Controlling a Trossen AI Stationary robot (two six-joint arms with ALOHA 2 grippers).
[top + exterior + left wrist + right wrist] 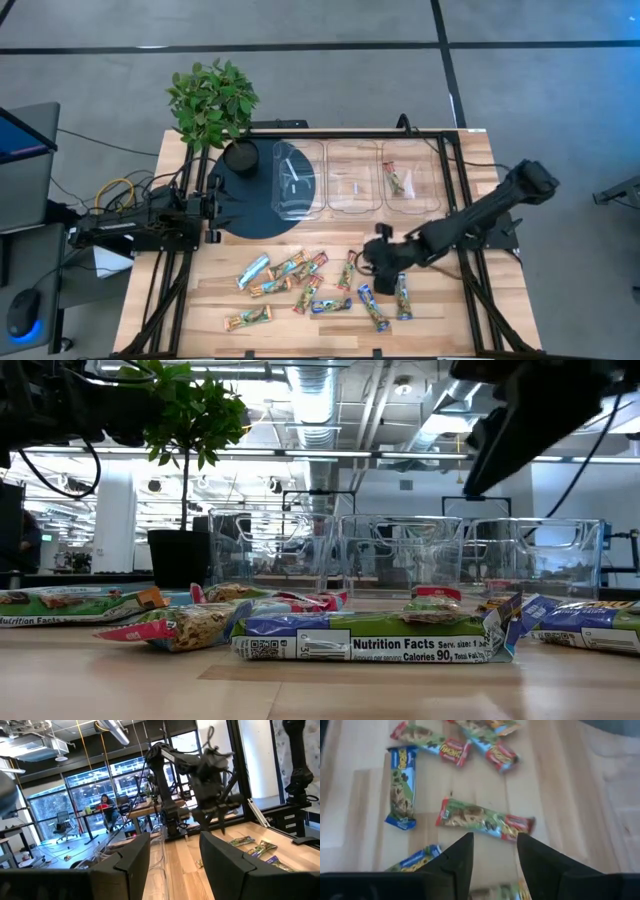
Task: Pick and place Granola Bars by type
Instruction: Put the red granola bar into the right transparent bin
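Right gripper (372,258): I see it reached out low over the table's near middle, fingers parted, empty.
Left gripper (212,208): parked at the left edge, fingers apart, empty.
Granola Bars (312,284): scattered on the near wood.
Readable print: "Nutrition Facts", "Calories 90" on a blue wrapper (370,643).
Clear plastic bins (353,178): far side; one bar (400,180) inside the rightmost.

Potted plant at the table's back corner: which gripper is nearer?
Left. The left gripper sits open just in front of the potted plant, beside the dark round mat. The right gripper hangs open over the granola bars, across the table from it.
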